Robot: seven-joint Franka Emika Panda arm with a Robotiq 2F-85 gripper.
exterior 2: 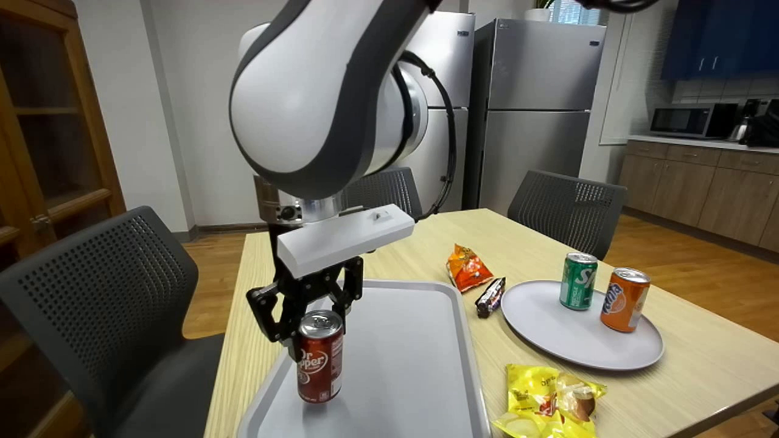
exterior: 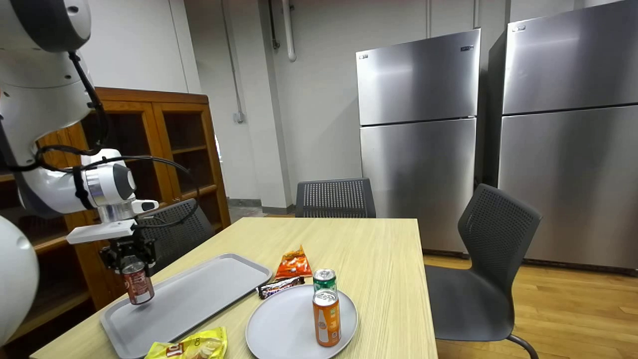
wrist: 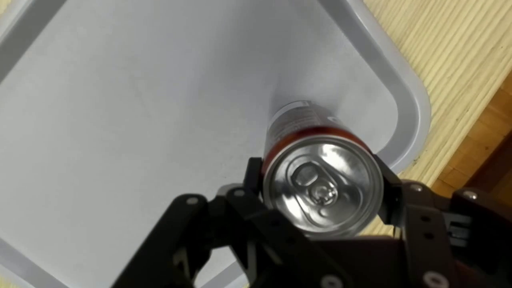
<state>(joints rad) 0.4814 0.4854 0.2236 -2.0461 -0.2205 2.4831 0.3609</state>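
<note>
My gripper (wrist: 319, 176) is shut on a dark red Dr Pepper can (exterior 2: 321, 374), with one finger on each side near its top. The gripper also shows in both exterior views (exterior: 134, 264) (exterior 2: 321, 322). The can (exterior: 139, 289) leans a little in an exterior view. It is over one end of the grey rectangular tray (exterior 2: 401, 365). I cannot tell whether its base touches the tray. In the wrist view the can's silver lid (wrist: 324, 184) faces the camera, near a rounded corner of the tray (wrist: 412, 108).
A round grey plate (exterior 2: 529, 331) holds a green Sprite can (exterior 2: 578, 283) and an orange Fanta can (exterior 2: 625, 301). A yellow snack bag (exterior 2: 548, 401), a dark candy bar (exterior 2: 490, 298) and an orange snack bag (exterior 2: 467, 267) lie between tray and plate. Dark chairs (exterior 2: 109, 304) stand around the table.
</note>
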